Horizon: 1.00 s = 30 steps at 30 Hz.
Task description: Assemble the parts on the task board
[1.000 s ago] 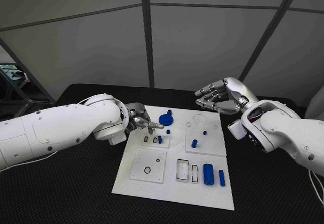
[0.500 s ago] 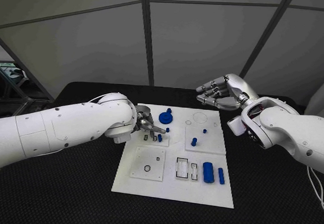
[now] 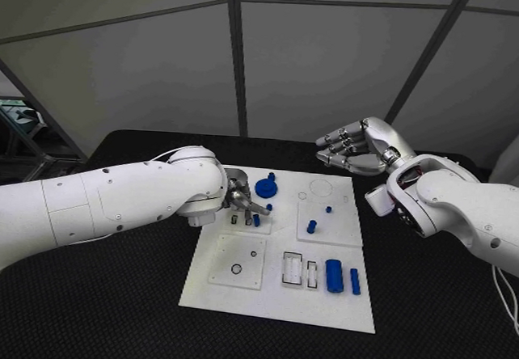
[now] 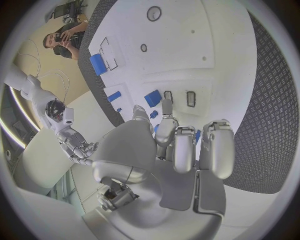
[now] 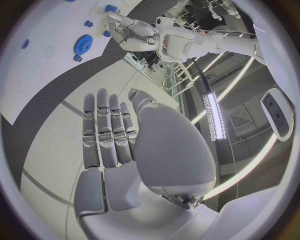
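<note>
We're looking down from the head; both wrist cams are sharing the white rectangular task board (image 3: 281, 253).

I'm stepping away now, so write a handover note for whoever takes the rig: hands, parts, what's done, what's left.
Left hand: low over the task board, fingers by the small blue piece at the slots; whether it holds anything cannot be told.
Right hand: raised beyond the board's far edge, fingers apart, holding nothing.
Parts: blue gear far on the board, blue peg standing mid-board, blue cylinder and blue bar lying near the right edge.
Left: the rectangular slots beside the cylinder are unfilled.
</note>
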{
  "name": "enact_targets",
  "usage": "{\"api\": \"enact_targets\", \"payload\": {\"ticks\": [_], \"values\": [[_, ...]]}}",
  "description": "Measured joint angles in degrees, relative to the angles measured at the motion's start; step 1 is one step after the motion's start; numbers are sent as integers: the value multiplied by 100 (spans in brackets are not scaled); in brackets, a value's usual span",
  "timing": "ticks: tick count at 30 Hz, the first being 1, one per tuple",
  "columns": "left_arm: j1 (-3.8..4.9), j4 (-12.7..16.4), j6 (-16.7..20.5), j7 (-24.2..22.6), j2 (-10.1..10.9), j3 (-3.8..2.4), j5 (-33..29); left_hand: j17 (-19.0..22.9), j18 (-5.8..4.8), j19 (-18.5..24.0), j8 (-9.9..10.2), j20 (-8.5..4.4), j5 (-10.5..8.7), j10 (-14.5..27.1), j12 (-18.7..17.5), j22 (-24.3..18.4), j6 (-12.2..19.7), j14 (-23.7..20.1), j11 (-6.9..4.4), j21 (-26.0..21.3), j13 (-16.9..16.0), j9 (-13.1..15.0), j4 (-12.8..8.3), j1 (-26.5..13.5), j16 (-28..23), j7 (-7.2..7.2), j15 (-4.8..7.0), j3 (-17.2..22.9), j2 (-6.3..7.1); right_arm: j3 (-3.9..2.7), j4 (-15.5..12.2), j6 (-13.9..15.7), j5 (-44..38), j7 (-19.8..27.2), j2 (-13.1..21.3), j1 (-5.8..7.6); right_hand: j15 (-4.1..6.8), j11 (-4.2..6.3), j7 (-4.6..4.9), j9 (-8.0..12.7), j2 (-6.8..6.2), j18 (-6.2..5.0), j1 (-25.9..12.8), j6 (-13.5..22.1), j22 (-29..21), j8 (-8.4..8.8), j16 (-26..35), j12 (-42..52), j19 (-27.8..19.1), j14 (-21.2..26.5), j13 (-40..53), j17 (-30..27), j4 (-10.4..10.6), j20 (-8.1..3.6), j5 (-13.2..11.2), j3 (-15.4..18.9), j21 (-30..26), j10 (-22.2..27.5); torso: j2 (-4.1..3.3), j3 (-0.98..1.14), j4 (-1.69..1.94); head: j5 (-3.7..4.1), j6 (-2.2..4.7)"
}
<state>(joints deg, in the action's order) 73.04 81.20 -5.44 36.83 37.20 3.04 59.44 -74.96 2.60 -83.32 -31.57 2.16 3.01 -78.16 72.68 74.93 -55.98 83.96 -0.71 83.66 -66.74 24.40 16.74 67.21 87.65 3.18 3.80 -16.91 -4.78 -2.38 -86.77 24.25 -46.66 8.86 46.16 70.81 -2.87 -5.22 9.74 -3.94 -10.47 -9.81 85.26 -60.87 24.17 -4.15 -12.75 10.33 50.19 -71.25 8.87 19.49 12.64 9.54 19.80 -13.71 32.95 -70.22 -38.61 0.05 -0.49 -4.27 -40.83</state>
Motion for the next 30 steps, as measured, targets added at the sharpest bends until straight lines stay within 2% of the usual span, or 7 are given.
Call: {"api": "enact_targets", "payload": {"ticks": [9,16,18,30], "values": [[11,3,-38,3,-46,2,8,0,0,0,-39,0,0,0,-24,0,20,0,0,0,30,45,0,45,0,20,0,0,-45,0,40,2,3,-13,-30,0,0,-21,0,0,0,0,0,0,-9,0,25,0,0,0,-10,-8,0,0,0,0,-36,-21,0,-1,4,-1,-16],[15,0,-111,3,-77,3,11,1,0,0,-88,0,0,0,-38,0,41,0,0,23,43,118,-32,136,0,0,0,32,-13,0,71,0,4,-26,-51,0,0,-21,0,-1,31,0,-31,0,-18,0,25,0,0,0,-19,-9,0,0,28,0,-36,-21,2,-1,4,-4,-19],[17,-1,-142,6,-80,3,11,1,0,0,-88,0,0,1,-39,0,41,0,0,23,43,136,-32,173,0,0,0,32,-50,0,79,-1,5,-29,-52,0,0,-21,0,-1,31,0,-31,0,-18,0,25,0,0,0,-26,-12,0,0,28,0,-36,-21,3,-1,4,-4,-22],[18,-10,-290,40,-94,3,11,1,-1,-42,-112,1,0,1,-39,-1,82,0,1,45,45,181,-47,219,0,0,0,47,-50,0,111,-4,6,-44,-67,1,-20,-21,0,-1,31,1,-31,0,-28,0,52,0,0,-21,-32,-17,0,0,55,0,-62,-21,5,-3,5,-4,-26]]}}
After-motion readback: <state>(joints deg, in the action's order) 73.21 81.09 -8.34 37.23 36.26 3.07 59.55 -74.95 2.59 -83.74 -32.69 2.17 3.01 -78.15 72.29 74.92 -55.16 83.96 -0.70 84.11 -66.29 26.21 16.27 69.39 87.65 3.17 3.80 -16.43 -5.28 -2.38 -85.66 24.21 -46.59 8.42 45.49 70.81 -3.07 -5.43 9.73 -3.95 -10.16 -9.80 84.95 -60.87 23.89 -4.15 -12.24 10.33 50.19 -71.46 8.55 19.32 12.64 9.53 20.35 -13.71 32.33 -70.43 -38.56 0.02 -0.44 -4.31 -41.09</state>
